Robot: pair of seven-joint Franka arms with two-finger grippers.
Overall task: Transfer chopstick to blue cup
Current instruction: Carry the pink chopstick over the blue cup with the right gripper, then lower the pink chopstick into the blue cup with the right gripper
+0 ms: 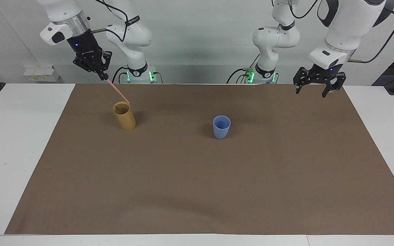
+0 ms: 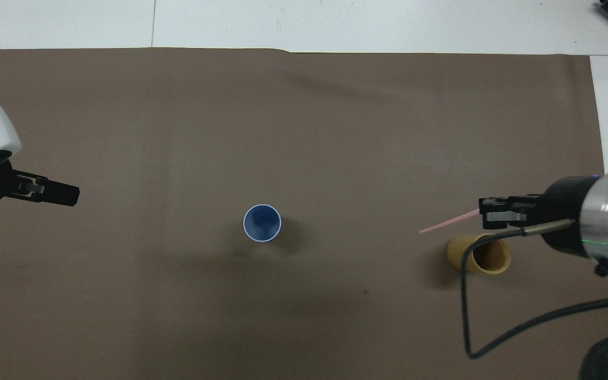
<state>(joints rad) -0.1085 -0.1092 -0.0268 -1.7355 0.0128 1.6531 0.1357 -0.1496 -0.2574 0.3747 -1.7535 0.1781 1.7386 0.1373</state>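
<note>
My right gripper [image 1: 103, 76] [image 2: 482, 211] is shut on the top end of the pale-pink chopstick [image 1: 117, 91] [image 2: 447, 222]. It hangs tilted in the air, with its lower tip well above the table, off to the blue cup's side of the tan bamboo cup [image 1: 124, 115] [image 2: 479, 254]. The light-blue cup [image 1: 221, 126] [image 2: 262, 222] stands upright near the middle of the brown mat, toward the left arm's end from the tan cup. My left gripper [image 1: 313, 91] [image 2: 74, 193] waits open in the air over the mat at its own end.
A brown mat [image 1: 197, 191] [image 2: 283, 132] covers most of the white table [image 1: 12, 143]. A black cable [image 2: 494, 327] loops down from the right arm over the mat near the tan cup.
</note>
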